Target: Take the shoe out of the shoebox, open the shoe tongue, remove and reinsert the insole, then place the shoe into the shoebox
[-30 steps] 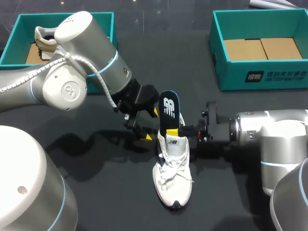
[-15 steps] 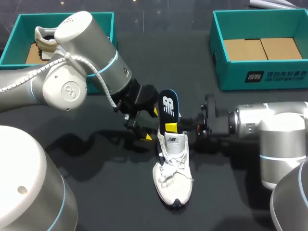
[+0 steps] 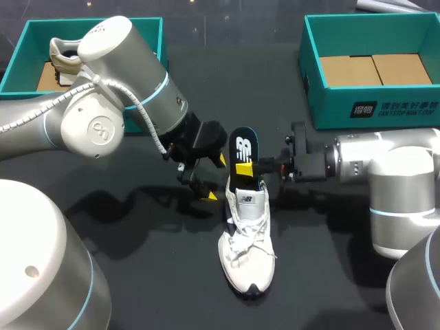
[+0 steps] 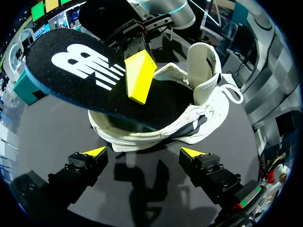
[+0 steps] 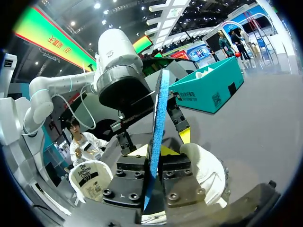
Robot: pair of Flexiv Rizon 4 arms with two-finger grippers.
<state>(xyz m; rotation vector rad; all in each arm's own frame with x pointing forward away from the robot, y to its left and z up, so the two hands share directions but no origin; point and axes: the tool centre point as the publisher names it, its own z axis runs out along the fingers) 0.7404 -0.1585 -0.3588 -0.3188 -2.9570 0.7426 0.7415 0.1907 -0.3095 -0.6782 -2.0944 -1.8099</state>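
Insole (image 3: pixel 242 152) clamped in right hand (image 3: pixel 245 168), lower end inside shoe (image 3: pixel 247 251); left hand (image 4: pixel 143 152) spread wide beside heel.

Insole (image 3: pixel 242 155) in shoe (image 3: pixel 247 254), on table (image 3: pixel 316 289)

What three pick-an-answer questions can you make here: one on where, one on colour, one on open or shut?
1. Where is the shoe between the arms? A in a shoebox; B on the table; C in the air.
2. What colour are the shoeboxes? A teal; B red; C yellow.
3. The left gripper is: A shut on the shoe; B shut on a lace; C open.
B: its sole rests on the table. A: both have teal walls. C: its fingers stand apart, touching nothing; the right gripper pinches the insole.
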